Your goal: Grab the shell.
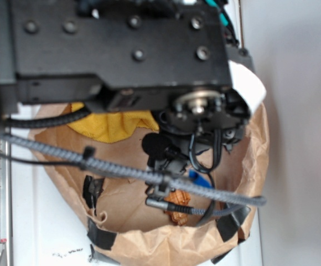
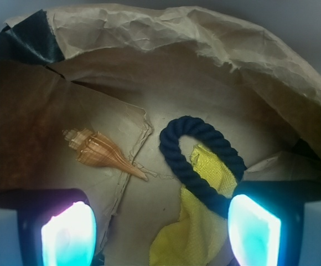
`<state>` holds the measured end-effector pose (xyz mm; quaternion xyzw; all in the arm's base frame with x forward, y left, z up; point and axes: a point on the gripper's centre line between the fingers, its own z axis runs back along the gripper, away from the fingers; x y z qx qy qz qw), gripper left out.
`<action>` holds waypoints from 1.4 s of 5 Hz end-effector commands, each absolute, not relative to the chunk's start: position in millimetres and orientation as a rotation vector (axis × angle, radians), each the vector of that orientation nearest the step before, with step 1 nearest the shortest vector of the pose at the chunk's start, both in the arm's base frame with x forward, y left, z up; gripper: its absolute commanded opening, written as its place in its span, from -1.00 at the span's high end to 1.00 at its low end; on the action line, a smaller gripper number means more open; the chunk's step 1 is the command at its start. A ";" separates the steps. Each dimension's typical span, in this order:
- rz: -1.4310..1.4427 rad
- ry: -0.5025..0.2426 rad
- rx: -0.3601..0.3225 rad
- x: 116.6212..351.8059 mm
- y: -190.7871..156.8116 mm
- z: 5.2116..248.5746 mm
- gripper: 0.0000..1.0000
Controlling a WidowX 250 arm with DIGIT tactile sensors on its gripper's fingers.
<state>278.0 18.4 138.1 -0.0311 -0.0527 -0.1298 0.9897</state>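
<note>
We hover our pincer (image 2: pixel 160 230), spread open and empty, above the paper bag (image 2: pixel 166 33), where the shell (image 2: pixel 101 151) lies untouched toward the bag floor's front edge, so the grab remains undone.

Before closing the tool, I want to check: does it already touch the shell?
Apart. The wrist view shows the shell lying on brown paper, with paper visible between it and the open tool.

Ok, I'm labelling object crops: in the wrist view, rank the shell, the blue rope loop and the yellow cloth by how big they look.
1. blue rope loop and yellow cloth: too close to rank, and the cloth is cut off by the frame.
2. shell, clearly smallest.
</note>
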 end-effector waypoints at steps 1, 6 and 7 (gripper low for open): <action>-0.500 -0.194 -0.184 272.5 12.0 154.5 -1.00; -0.887 -0.143 -0.119 281.0 -52.5 74.8 -1.00; -0.931 -0.160 -0.126 275.4 -68.2 67.5 -1.00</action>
